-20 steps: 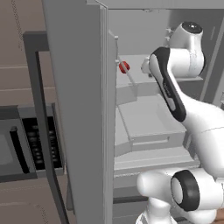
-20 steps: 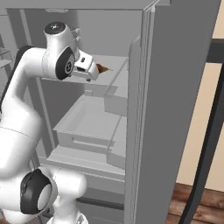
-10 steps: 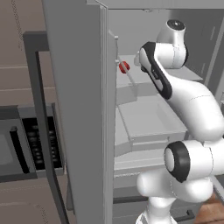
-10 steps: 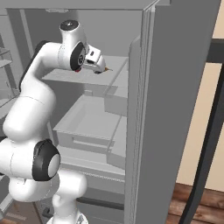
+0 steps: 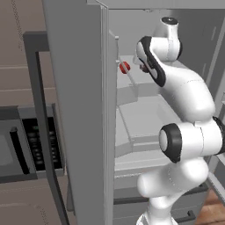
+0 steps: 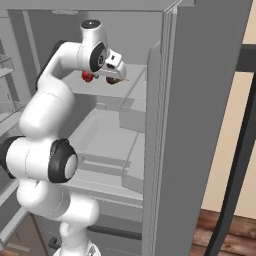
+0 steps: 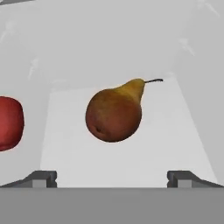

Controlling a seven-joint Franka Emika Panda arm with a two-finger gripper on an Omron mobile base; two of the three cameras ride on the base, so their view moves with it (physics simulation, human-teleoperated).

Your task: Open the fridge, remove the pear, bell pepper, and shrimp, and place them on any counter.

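With the fridge doors standing open, the arm has swung deeper inside than a second ago, its elbow now folded in front of the shelves. The gripper hangs spread wide and empty just short of the pear, which lies on an upper shelf, the bell pepper resting just beside it.

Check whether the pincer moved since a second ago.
Yes. The pincer swung deeper into the fridge, toward the pear on the shelf, jaws open.
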